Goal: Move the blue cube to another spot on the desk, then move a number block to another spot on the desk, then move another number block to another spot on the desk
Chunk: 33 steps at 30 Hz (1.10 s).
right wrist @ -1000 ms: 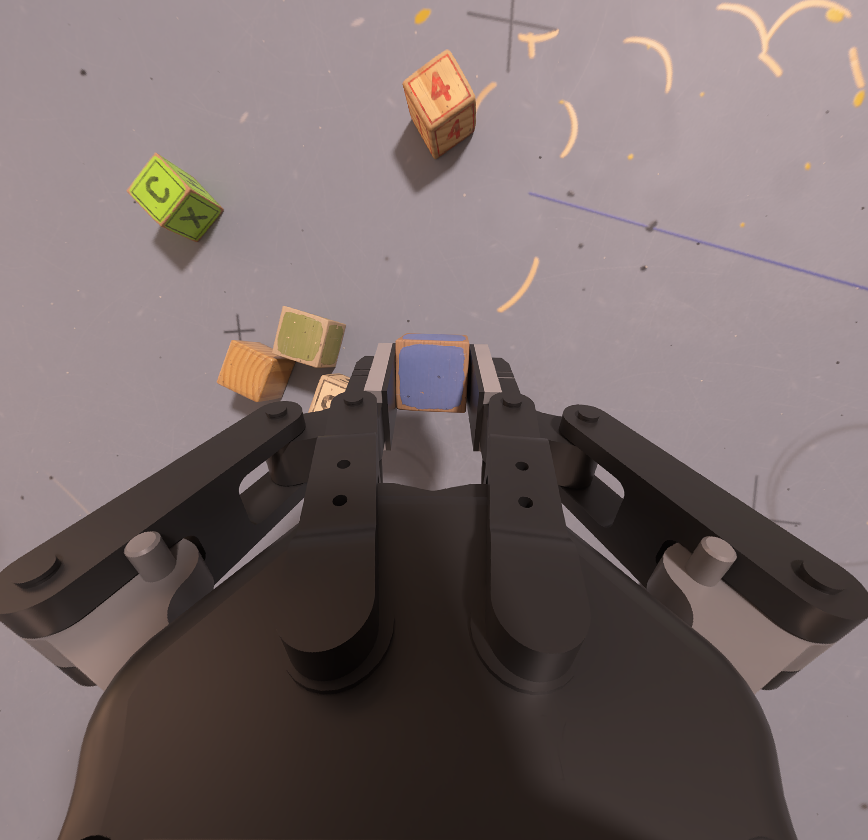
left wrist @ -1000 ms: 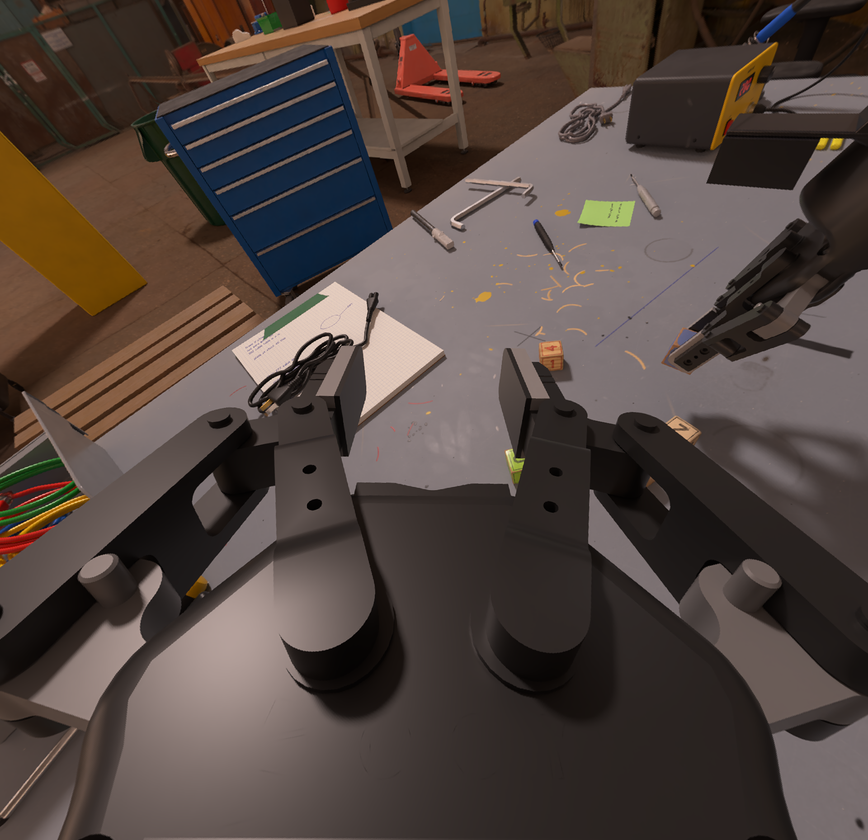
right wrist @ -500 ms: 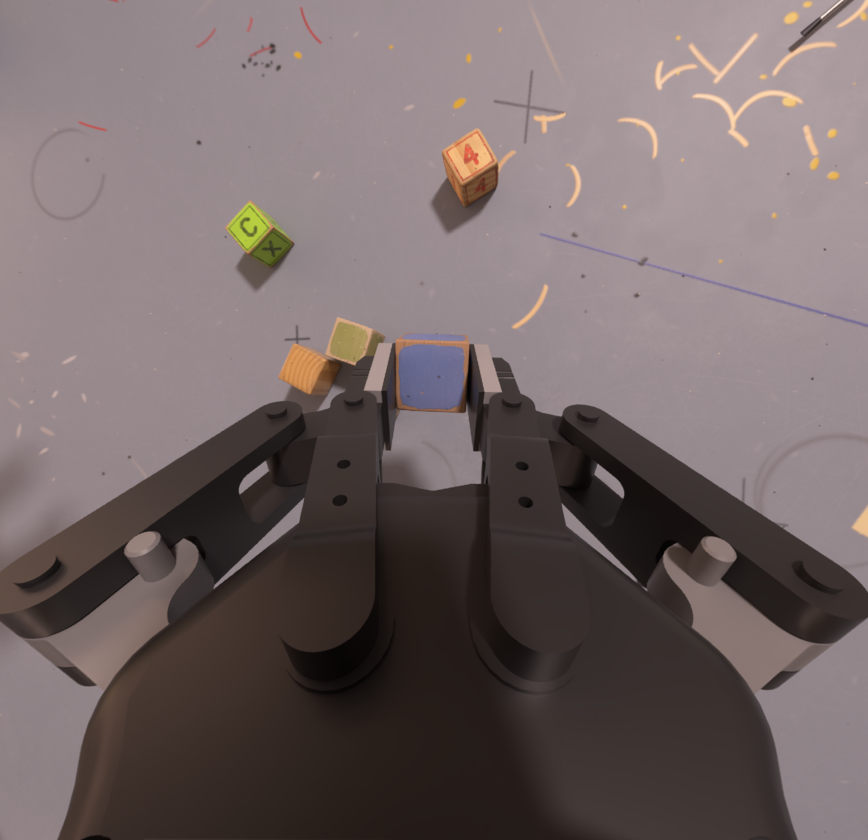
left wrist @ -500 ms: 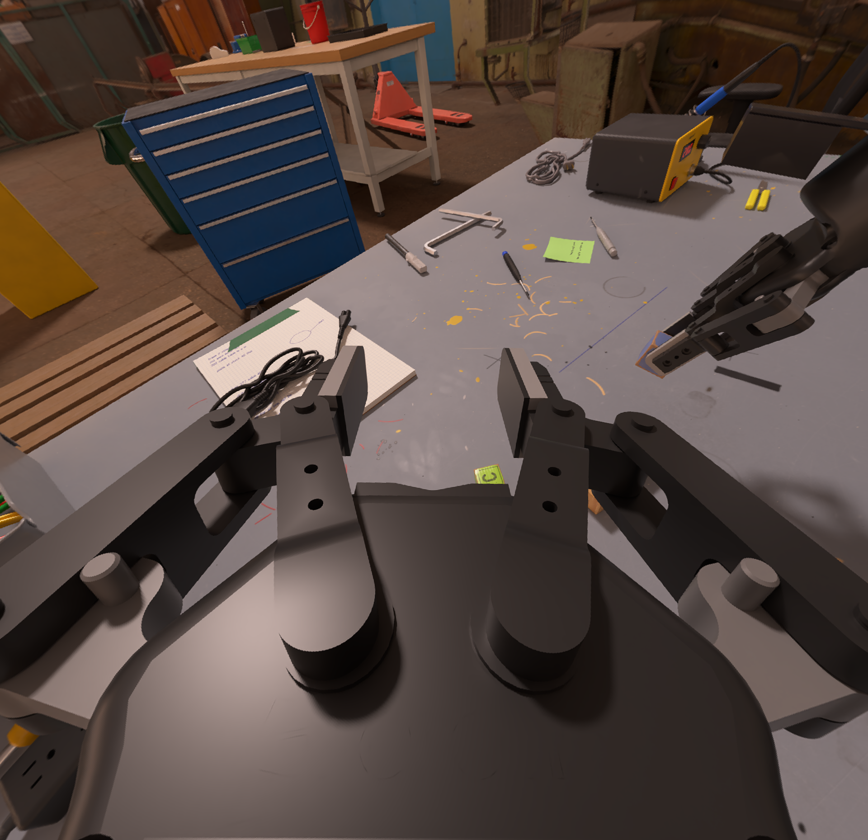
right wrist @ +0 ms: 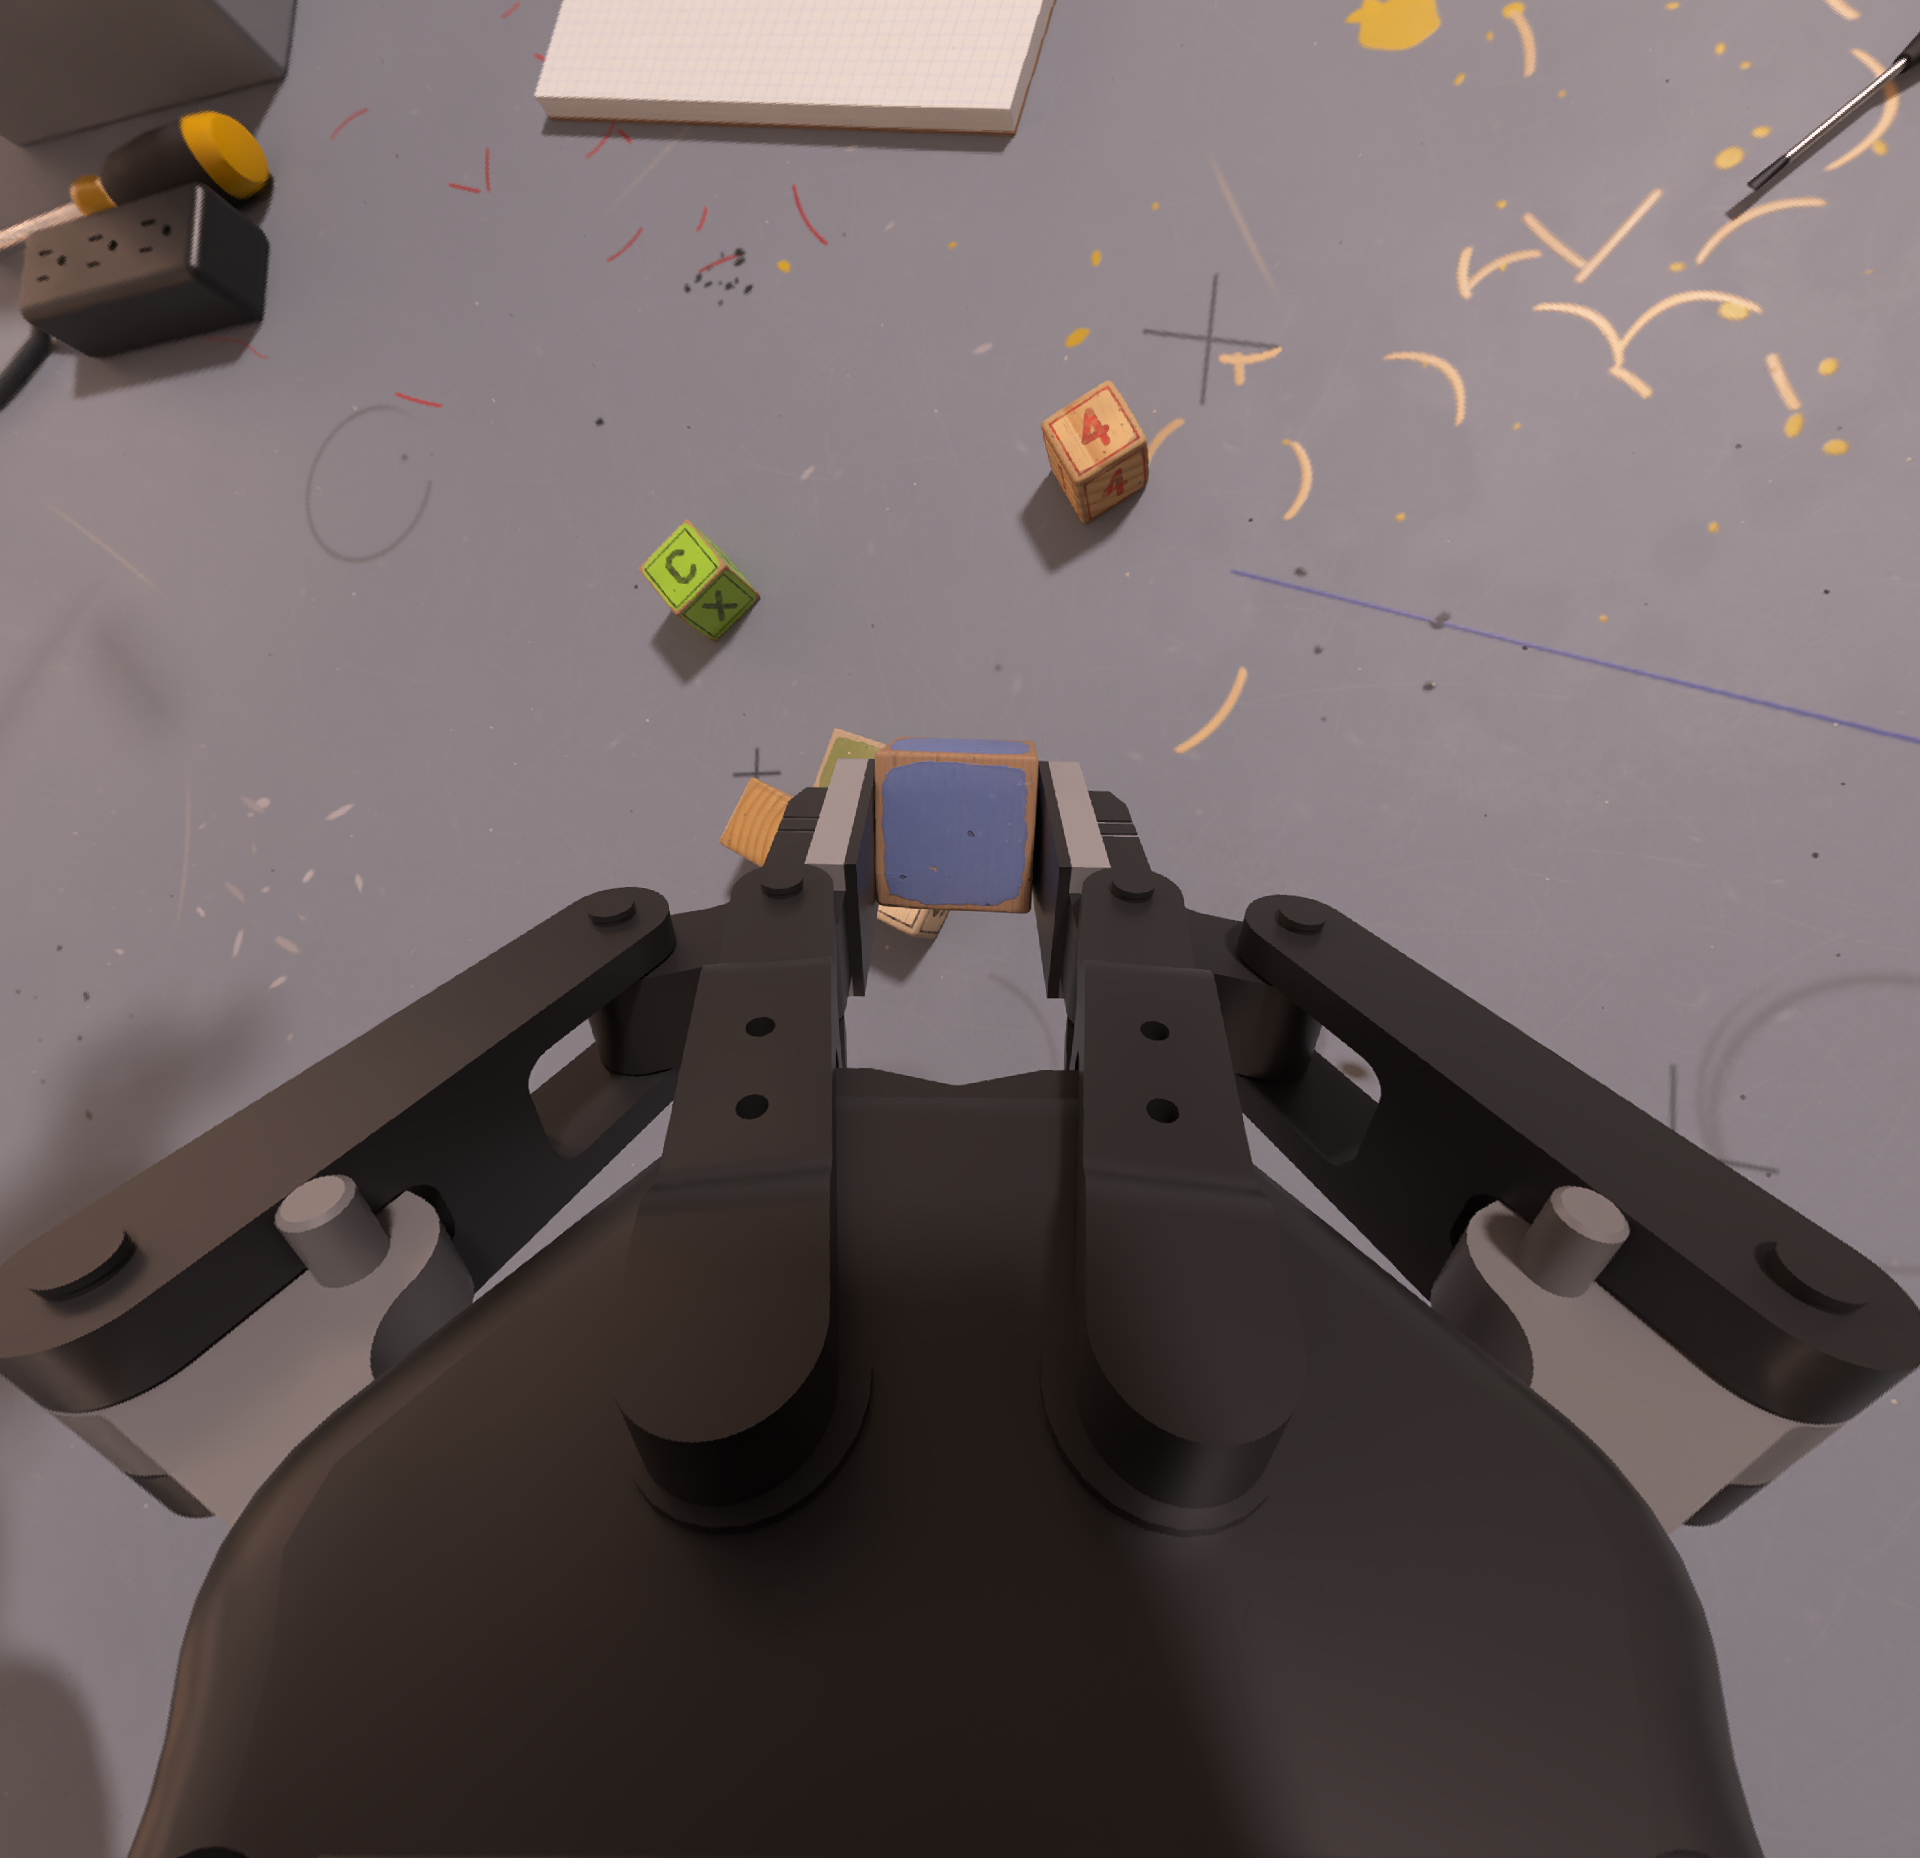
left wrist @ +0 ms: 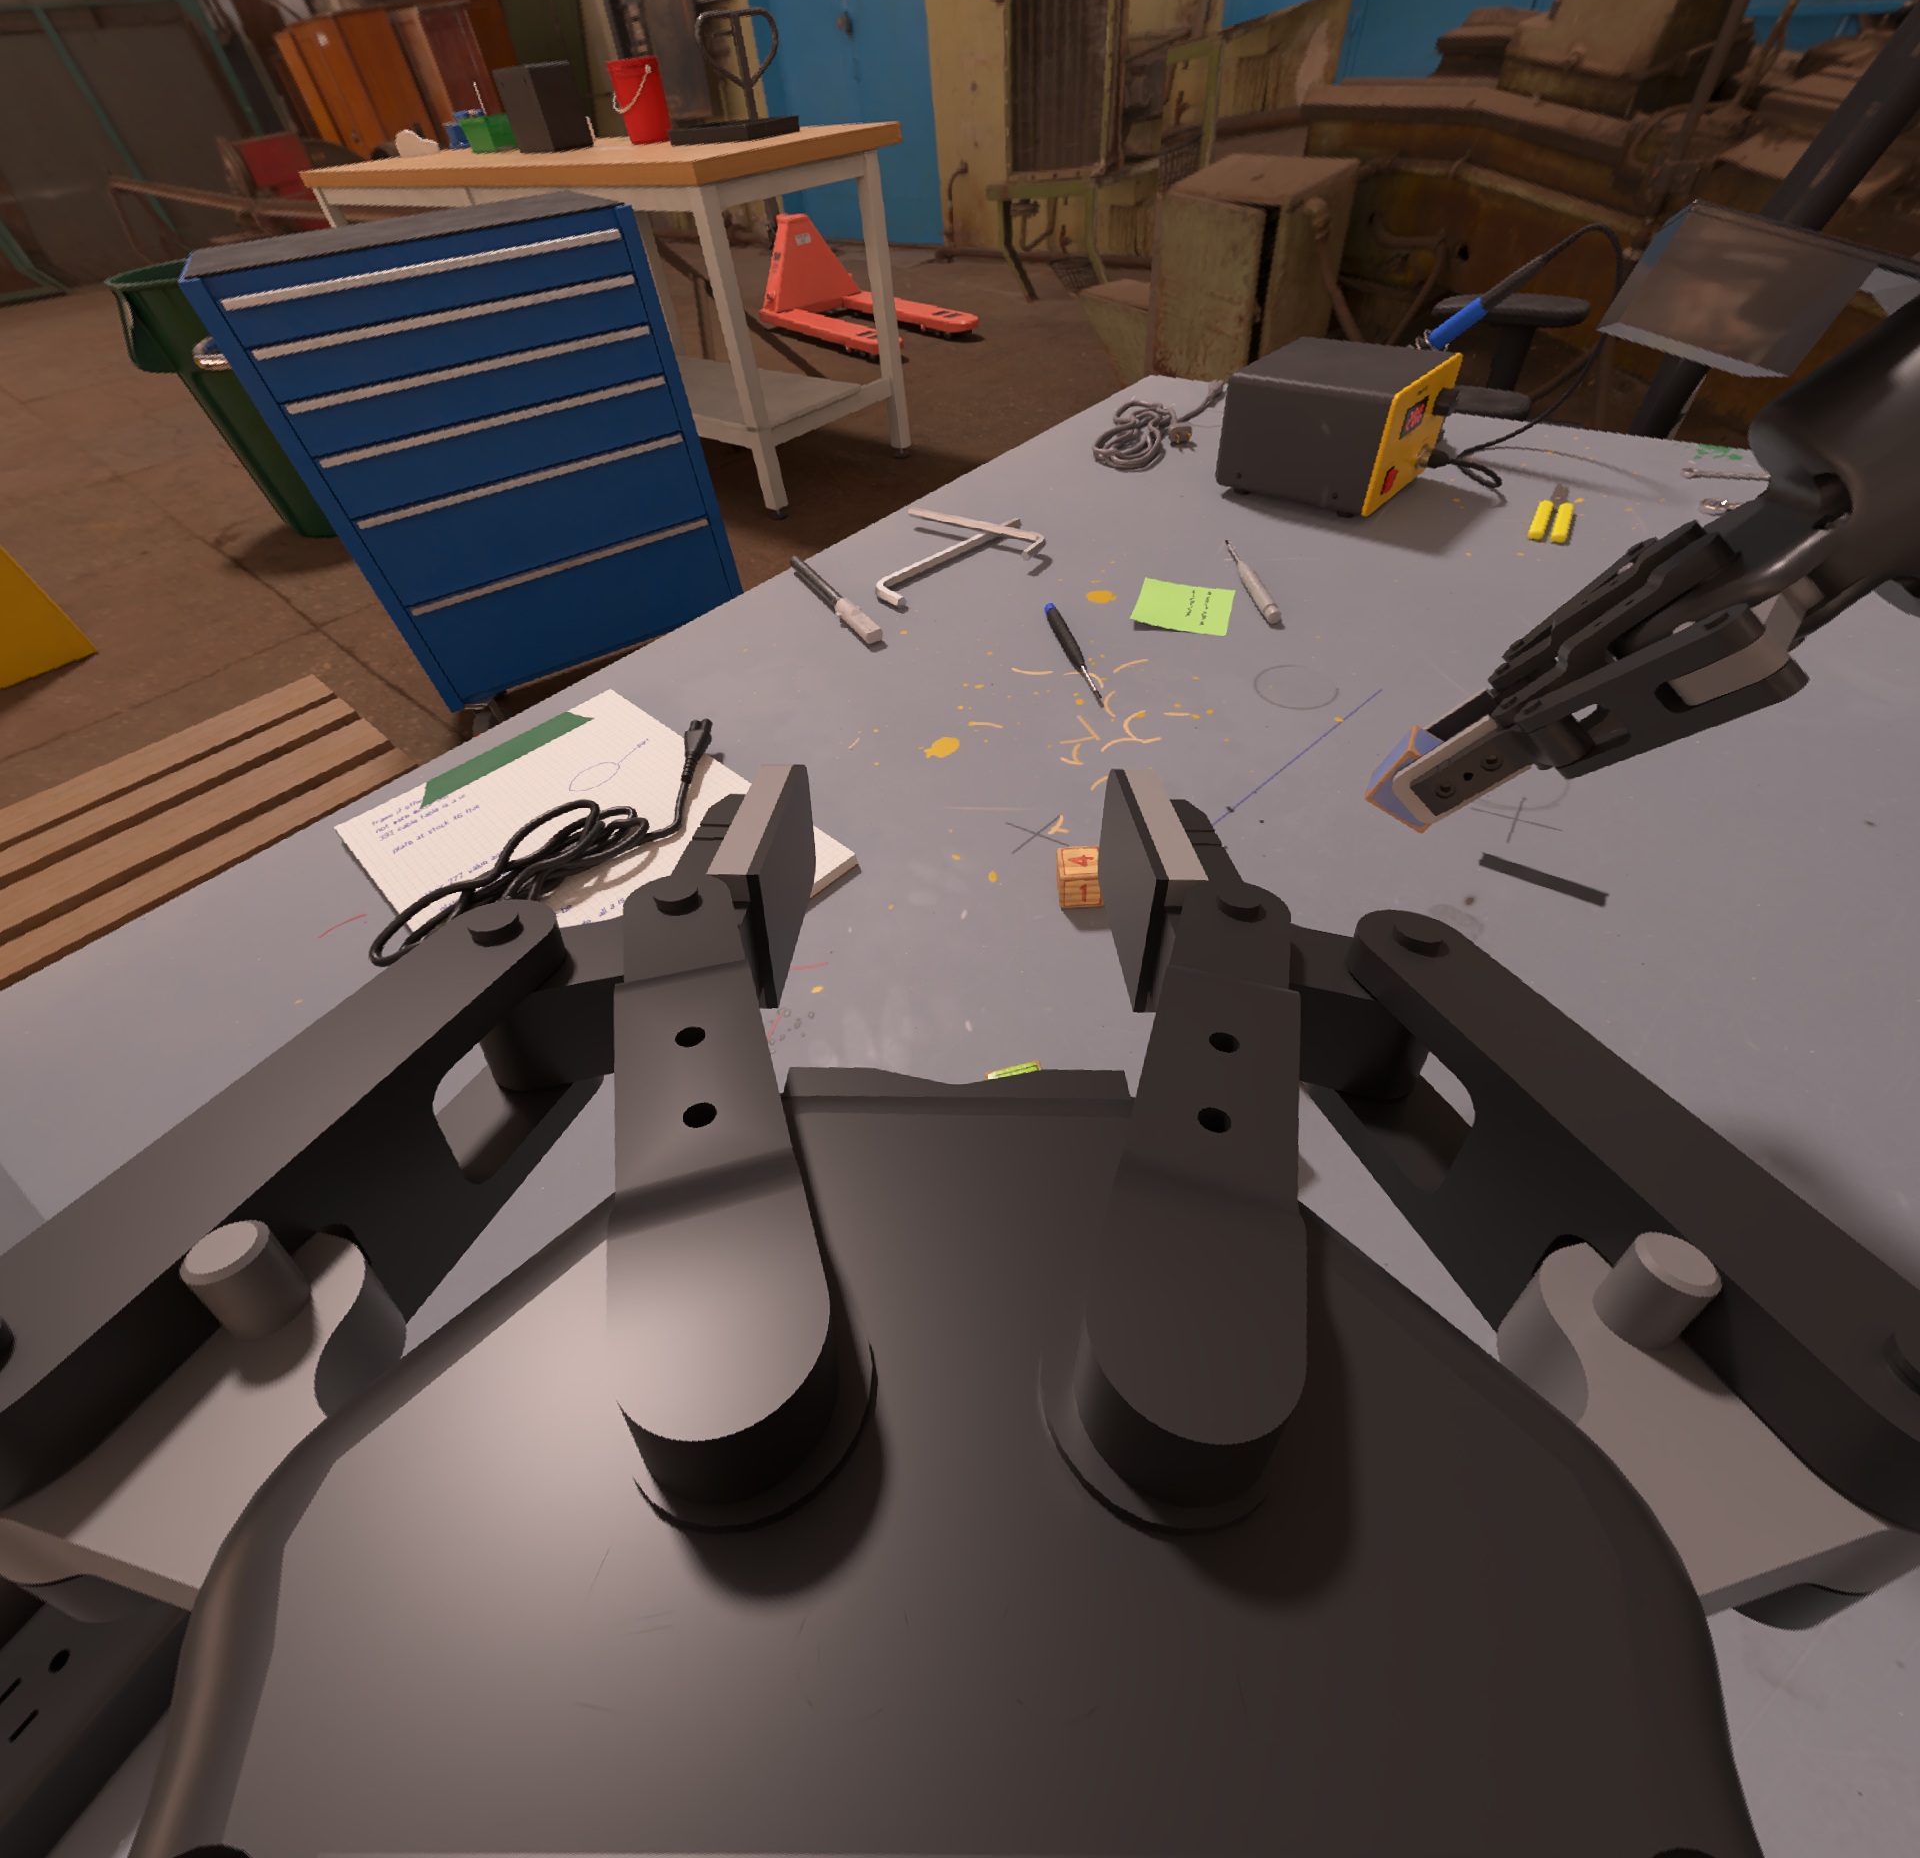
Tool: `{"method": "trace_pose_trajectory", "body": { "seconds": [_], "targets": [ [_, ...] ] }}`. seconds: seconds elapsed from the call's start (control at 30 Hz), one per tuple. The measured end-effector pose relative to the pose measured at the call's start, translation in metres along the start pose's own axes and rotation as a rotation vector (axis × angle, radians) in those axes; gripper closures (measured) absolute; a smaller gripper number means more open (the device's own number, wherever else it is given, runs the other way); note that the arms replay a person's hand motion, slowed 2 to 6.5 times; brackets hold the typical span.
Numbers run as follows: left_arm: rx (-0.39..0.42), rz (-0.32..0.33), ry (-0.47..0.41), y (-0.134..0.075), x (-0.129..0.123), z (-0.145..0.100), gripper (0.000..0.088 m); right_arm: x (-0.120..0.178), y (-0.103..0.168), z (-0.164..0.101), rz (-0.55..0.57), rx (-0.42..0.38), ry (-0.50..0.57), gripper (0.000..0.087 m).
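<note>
Our right tool (right wrist: 956,832) pinches the one blue cube (right wrist: 954,827) above the surface (right wrist: 520,769); our left tool (left wrist: 951,873) is spread, empty. We count one red-numbered block (right wrist: 1096,449), one green block (right wrist: 698,580) and three partly hidden blocks.

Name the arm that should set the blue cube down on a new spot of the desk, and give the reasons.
Right. The right gripper is shut on the blue cube and holds it above the desk. The left gripper is open and empty, off to the side.
</note>
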<state>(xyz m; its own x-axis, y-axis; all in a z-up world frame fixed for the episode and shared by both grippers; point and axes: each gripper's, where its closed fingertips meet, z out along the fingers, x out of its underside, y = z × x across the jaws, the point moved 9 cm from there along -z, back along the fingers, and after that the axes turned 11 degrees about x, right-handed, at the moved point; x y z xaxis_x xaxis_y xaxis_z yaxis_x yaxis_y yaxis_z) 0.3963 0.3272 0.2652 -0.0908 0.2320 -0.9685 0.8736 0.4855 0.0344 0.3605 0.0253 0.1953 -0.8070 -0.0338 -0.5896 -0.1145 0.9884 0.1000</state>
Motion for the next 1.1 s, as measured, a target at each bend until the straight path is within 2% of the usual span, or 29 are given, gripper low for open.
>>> {"method": "trace_pose_trajectory", "body": {
  "seconds": [0.67,1.1],
  "targets": [
    [0.009,0.005,0.004,-0.001,0.0,0.001,0.0384,0.001,-0.011,-0.023,0.07,-0.09,-0.054,0.0613],
    [0.01,0.007,-0.001,-0.002,0.0,0.002,0.0389,0.002,-0.021,-0.031,0.113,-0.111,-0.079,0.0613]
  ]
}}
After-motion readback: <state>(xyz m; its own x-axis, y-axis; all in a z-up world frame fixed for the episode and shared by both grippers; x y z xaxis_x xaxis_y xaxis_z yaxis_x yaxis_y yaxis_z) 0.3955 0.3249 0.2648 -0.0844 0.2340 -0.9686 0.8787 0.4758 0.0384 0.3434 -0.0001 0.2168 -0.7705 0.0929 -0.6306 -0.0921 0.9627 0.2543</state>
